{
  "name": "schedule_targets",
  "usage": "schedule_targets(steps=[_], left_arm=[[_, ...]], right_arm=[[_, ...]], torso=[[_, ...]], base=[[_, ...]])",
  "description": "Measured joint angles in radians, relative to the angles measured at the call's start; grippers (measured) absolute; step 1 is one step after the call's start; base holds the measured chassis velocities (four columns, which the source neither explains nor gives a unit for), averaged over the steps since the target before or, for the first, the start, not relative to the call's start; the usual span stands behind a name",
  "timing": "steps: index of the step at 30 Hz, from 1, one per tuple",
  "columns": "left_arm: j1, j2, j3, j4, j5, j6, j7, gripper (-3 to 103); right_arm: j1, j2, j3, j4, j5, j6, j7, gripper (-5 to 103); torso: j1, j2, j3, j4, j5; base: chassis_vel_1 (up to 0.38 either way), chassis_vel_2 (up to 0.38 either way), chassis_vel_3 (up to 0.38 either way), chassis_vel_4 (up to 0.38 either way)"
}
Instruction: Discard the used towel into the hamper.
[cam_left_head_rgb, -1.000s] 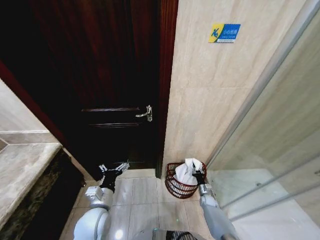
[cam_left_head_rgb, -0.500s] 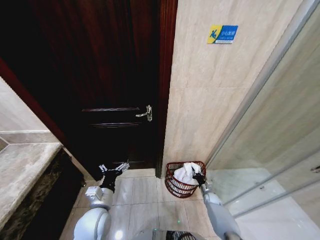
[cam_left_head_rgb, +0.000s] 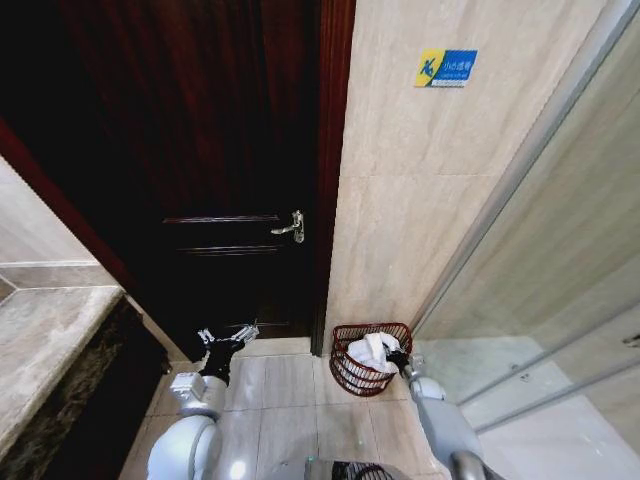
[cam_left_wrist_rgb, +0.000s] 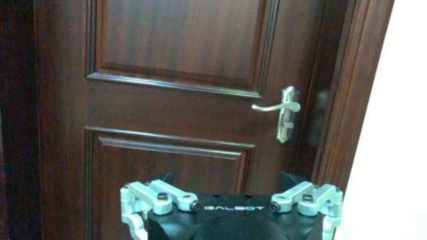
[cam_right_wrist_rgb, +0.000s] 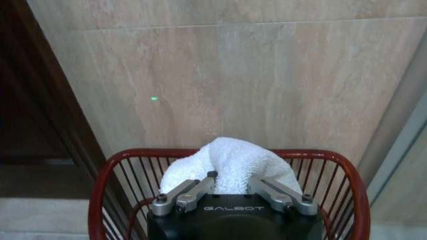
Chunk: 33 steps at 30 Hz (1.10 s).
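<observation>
- right claw (cam_right_wrist_rgb: 230, 187) sits at the hamper (cam_left_head_rgb: 342, 368) mouth, its fingers clamped on the white towel (cam_right_wrist_rgb: 230, 162), which bulges above the rim.
- we judge the drop sound only if the fingers part fully, well inside the rim.
- left claw (cam_left_head_rgb: 228, 337) idles by the door (cam_left_wrist_rgb: 180, 75); it is fully open.

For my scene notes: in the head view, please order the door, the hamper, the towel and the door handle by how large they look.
1. door
2. hamper
3. towel
4. door handle

The towel and the handle look clearly different in size, so their order is sure.
</observation>
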Motion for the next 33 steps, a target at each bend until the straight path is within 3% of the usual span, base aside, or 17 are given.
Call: schedule_targets(steps=[8, 22, 33], left_arm=[[0.0, 0.0, 0.0, 0.0, 0.0, 0.0, 0.0, 100], [0.0, 0.0, 0.0, 0.0, 0.0, 0.0, 0.0, 100], [0.0, 0.0, 0.0, 0.0, 0.0, 0.0, 0.0, 100]], right_arm=[[-0.011, -0.002, -0.004, 0.01, -0.026, -0.028, -0.005, 8], [-0.042, 0.003, -0.017, 0.009, 0.009, -0.008, -0.019, 8], [-0.052, -0.013, -0.017, -0.004, -0.057, -0.069, -0.028, 8]], torso=[[0.0, 0.0, 0.0, -0.0004, 0.0001], [0.0, 0.0, 0.0, -0.0001, 0.0003], [-0.001, 0.0, 0.0, -0.0007, 0.0002]], base=[[0.0, 0.0, 0.0, 0.0], [-0.08, 0.071, 0.085, -0.084], [-0.049, 0.058, 0.033, -0.028]])
